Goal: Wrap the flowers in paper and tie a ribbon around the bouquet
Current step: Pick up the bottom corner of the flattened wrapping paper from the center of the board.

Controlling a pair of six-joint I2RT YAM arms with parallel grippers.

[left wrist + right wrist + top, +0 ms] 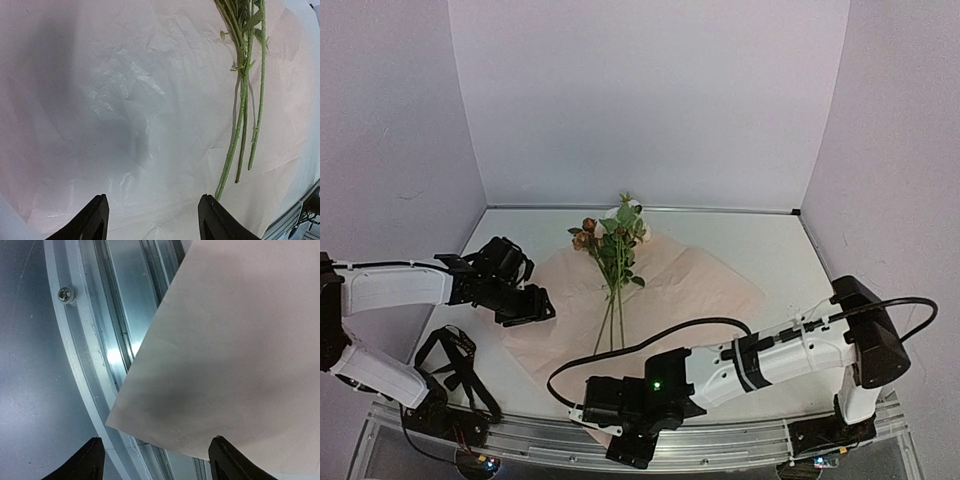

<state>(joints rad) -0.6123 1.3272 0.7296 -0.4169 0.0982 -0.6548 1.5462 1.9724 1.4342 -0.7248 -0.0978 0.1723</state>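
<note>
The flowers (611, 236) lie loose on the flat pale pink paper (700, 290), heads to the back, stems (243, 100) pointing at the near edge. No wrapped bouquet is in view. My left gripper (533, 306) hovers open over the sheet's left part (125, 100), left of the stem ends, with nothing between its fingers. My right gripper (630, 447) is open at the table's near edge. The paper's front corner (150, 405) juts over the metal rail between its fingertips, untouched. A black band (453, 352), possibly the ribbon, lies at the front left.
An aluminium rail (90, 340) runs along the table's near edge under the right gripper. The right arm's black cable (620, 350) arcs over the paper's front part. White walls close in the back and both sides.
</note>
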